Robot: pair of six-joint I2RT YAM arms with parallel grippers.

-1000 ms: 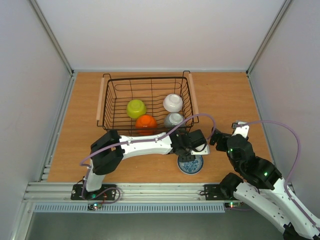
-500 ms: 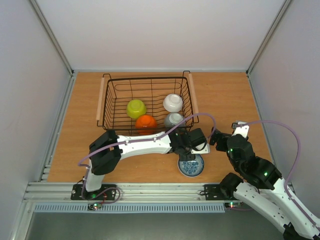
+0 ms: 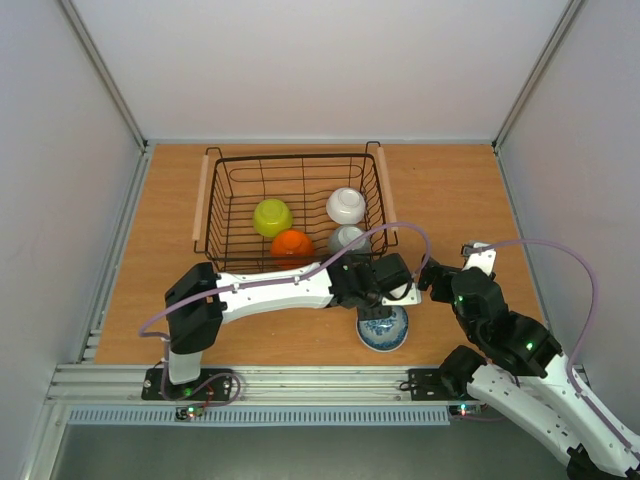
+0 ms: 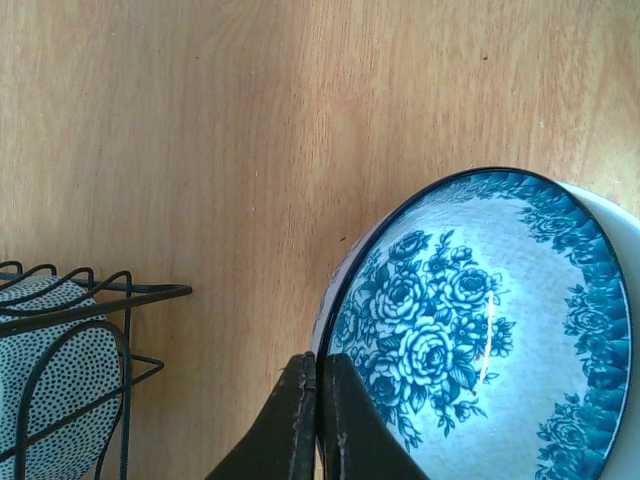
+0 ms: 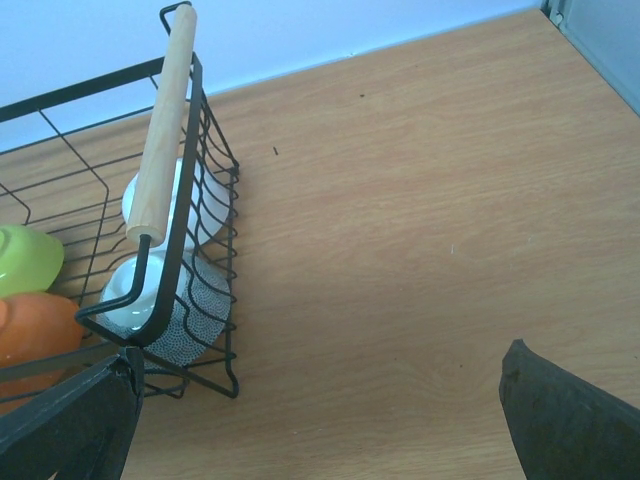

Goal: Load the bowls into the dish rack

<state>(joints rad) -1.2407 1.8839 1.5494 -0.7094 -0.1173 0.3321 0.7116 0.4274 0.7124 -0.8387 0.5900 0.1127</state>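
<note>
The white bowl with blue pattern [image 3: 383,329] is on the table in front of the dish rack [image 3: 201,196]. My left gripper [image 4: 319,365] is shut on the near rim of this bowl [image 4: 470,320], one finger inside and one outside, and the bowl looks tilted. The yellow-green bowl [image 3: 272,216], orange bowl [image 3: 292,245], a white bowl [image 3: 345,205] and the grey speckled bowl [image 3: 347,239] are in the rack. My right gripper [image 5: 320,420] is open and empty, right of the rack. A second white bowl is partly in view.
The rack's right wooden handle [image 5: 163,130] and wire corner [image 4: 130,295] are close to my left gripper. Bare wooden table lies right of the rack. The enclosure walls stand on both sides and at the back.
The left arm's elbow has swung left and down. The blue-patterned bowl has tipped up a little in the left gripper. The right arm has barely moved.
</note>
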